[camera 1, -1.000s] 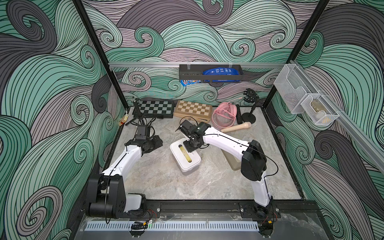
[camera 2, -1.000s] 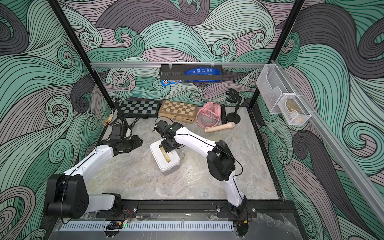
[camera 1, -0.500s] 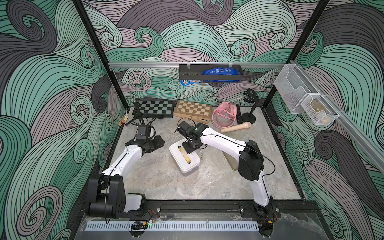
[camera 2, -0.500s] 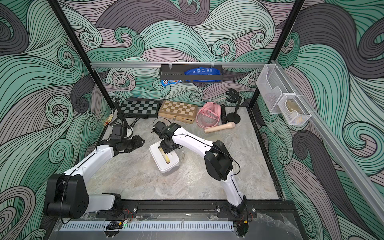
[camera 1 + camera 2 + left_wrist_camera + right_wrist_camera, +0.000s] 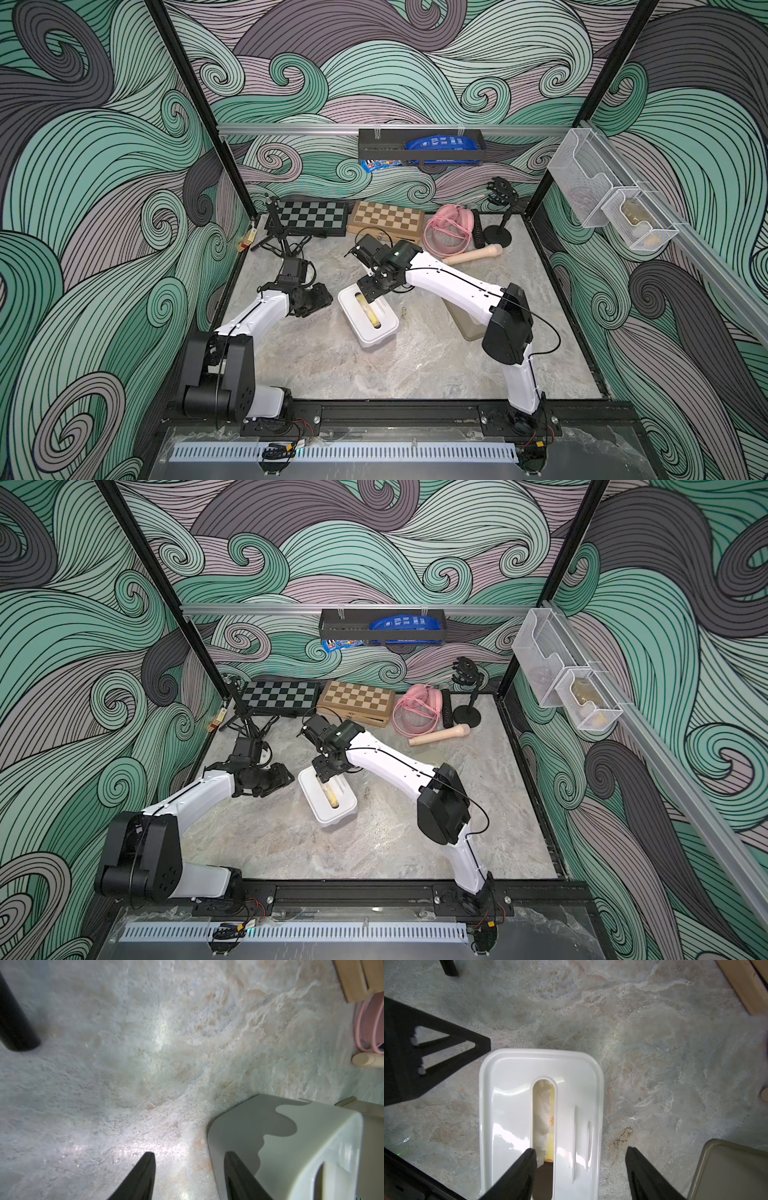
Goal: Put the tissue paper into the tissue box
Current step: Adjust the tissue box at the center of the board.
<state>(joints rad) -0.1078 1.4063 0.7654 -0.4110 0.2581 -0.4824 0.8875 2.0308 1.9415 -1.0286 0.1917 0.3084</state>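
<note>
Since a second ago the right gripper has spread its jaws and has risen a little, while the tissue box sits in about the same spot.

In both top views the white, round-cornered tissue box lies near the middle of the marble table, turned at an angle, with a long slot down its lid. The right gripper hangs over the far end of the box, pointing down at the lid, jaws wide apart and gripping nothing.

In the right wrist view, one of its black fingers has its tip at the long side of the slot and the other sits out past the box's edge, over bare table. The tissue paper is inside the box: a crumpled white mass seen through the slot, below the lid, running away from the nearer fingertip. Whether that fingertip touches the tissue cannot be told.

The left gripper rests low just beside the box, on the robot's left of it. In the left wrist view its jaws are parted with only table between them. One fingertip lies close against the box's side wall; contact cannot be told.
</note>
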